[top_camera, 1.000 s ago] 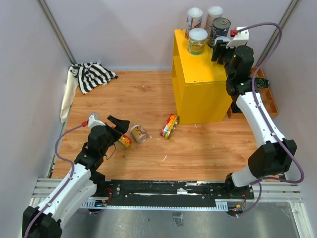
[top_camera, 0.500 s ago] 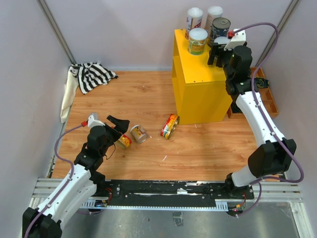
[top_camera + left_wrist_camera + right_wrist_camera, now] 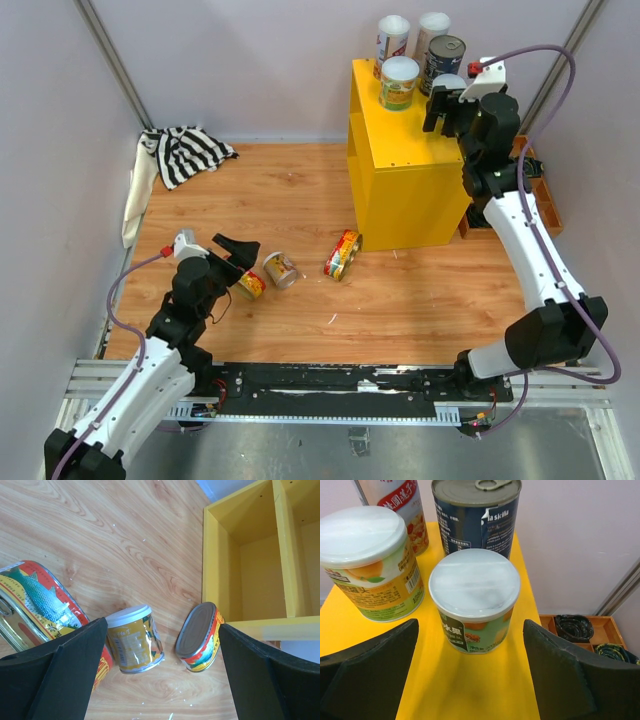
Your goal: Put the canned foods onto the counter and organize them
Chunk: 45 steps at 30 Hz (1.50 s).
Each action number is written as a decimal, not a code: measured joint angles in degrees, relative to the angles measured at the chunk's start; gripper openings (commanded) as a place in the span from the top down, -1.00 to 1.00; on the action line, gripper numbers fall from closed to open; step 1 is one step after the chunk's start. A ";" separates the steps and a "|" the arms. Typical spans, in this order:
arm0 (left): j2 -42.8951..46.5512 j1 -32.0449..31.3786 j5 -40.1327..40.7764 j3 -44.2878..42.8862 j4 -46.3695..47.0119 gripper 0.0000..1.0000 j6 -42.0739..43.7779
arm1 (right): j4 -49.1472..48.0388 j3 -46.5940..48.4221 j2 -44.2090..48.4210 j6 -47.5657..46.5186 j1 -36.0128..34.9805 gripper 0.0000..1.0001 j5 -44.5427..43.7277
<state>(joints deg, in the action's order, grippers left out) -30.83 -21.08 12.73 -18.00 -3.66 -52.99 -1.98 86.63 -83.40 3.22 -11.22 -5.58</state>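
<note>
- We find a striped cloth (image 3: pixel 185 152) at the far left, in the top view only.
- Our left hand (image 3: pixel 245 265) hovers wide open and holds nothing.
- Its wrist view shows three tipped cans on the wooden surface (image 3: pixel 300 190): a fish-label can (image 3: pixel 35 605), a white-lidded yellow can (image 3: pixel 134 645) and a flat can (image 3: pixel 200 637) near the yellow worktop (image 3: pixel 400 150), whose open shelves only this view reveals.
- Our right hand (image 3: pixel 447 103) is open and grips nothing. One finger stands on each side of the green can (image 3: pixel 474 600), which is upright on the worktop. From above we barely see it.
</note>
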 measured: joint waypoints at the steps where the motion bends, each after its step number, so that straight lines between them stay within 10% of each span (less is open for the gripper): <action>1: 0.15 0.00 0.00 0.00 -0.07 -0.95 0.00 | 0.15 0.00 0.48 0.00 -0.04 -0.71 0.00; 12: 2.12 0.00 0.00 -0.02 -1.44 -0.95 -0.02 | 1.90 0.61 6.08 -1.77 -5.01 -0.59 -1.66; 29: 1.33 0.00 -0.39 0.00 -1.11 -0.96 0.02 | 7.50 13.00 -1.90 -4.48 -13.53 0.37 -3.32; 45: -1.44 0.00 -0.37 0.00 1.18 -0.96 0.72 | 11.34 17.27 -11.69 -4.11 -13.16 0.42 -5.01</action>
<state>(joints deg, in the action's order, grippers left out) -32.27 -21.08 12.36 -18.00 -2.48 -52.27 9.37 103.90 -95.09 -0.89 -24.38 -10.59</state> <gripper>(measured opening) 0.980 0.293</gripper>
